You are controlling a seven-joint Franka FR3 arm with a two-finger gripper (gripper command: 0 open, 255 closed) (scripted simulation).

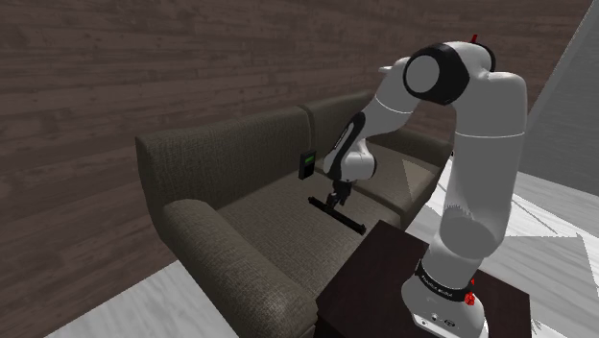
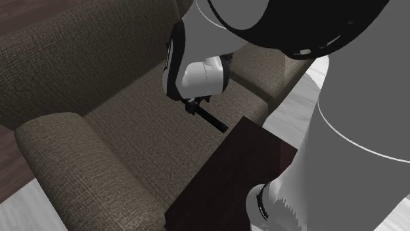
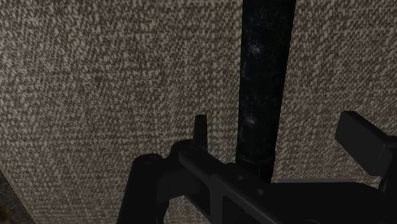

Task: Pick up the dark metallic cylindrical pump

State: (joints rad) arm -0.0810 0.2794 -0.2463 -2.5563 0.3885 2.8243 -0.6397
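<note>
So, a dark wood-plank wall (image 1: pixel 144 67) is seen behind everything, with a light grey floor (image 1: pixel 125 307) underneath. Most of the room is taken up by a big brown-grey woven-fabric sofa (image 1: pixel 221 158), which is set against that wall.

The white robot arm with dark joints (image 1: pixel 480 144) is mounted on a dark brown box stand (image 1: pixel 374 278), which is parked right against the sofa's front edge. From there the arm is bent over and reached down onto the seat cushion.

The dark metallic cylindrical pump (image 1: pixel 350 222) is laid flat on the seat cushion, close to the stand's corner. In the second exterior view it (image 2: pixel 213 120) is seen poking out from under the wrist toward the stand. A darker cross-shaped bit is seen at its near end in the wrist view, but what that is can't really be told.

A small dark box with a green face (image 1: pixel 307 163) is propped against the backrest, well apart from the pump.

The all-black pincer (image 1: pixel 334 199) is lowered right over the pump. In the wrist view the pincer (image 3: pixel 280 130) is spread wide, with the pump (image 3: pixel 264 76) lying between the fingers (image 3: pixel 200 130). A gap of cushion is visible on each side, so nothing is pinched.
</note>
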